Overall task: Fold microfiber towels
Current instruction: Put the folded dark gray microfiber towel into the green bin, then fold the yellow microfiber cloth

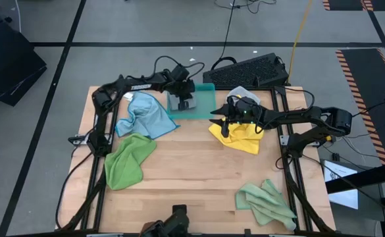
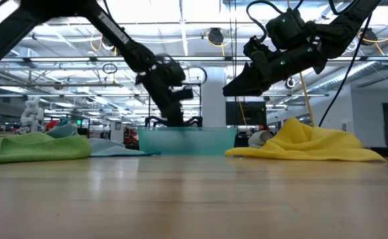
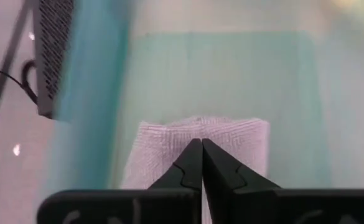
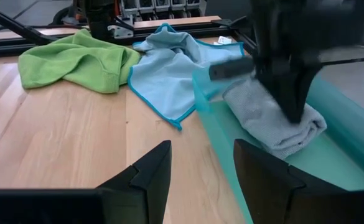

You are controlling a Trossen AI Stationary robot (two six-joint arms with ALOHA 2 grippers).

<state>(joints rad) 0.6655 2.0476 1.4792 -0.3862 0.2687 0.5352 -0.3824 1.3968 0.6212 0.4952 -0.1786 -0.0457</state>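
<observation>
We are reaching our left gripper, fingers pressed together, down onto the folded grey towel in the teal tray at twelve o'clock, while our right gripper is hovering spread over the yellow towel

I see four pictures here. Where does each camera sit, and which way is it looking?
High view: above the table, looking straight down; both arms show.
Low view: at tabletop height, looking level across; arms drop in above the teal tray and the yellow towel.
Left wrist view: on the left arm, looking past the shut left gripper at the folded grey towel.
Right wrist view: on the right arm, past the open right gripper.
Shared: both wrist views show the grey towel in the teal tray.
</observation>
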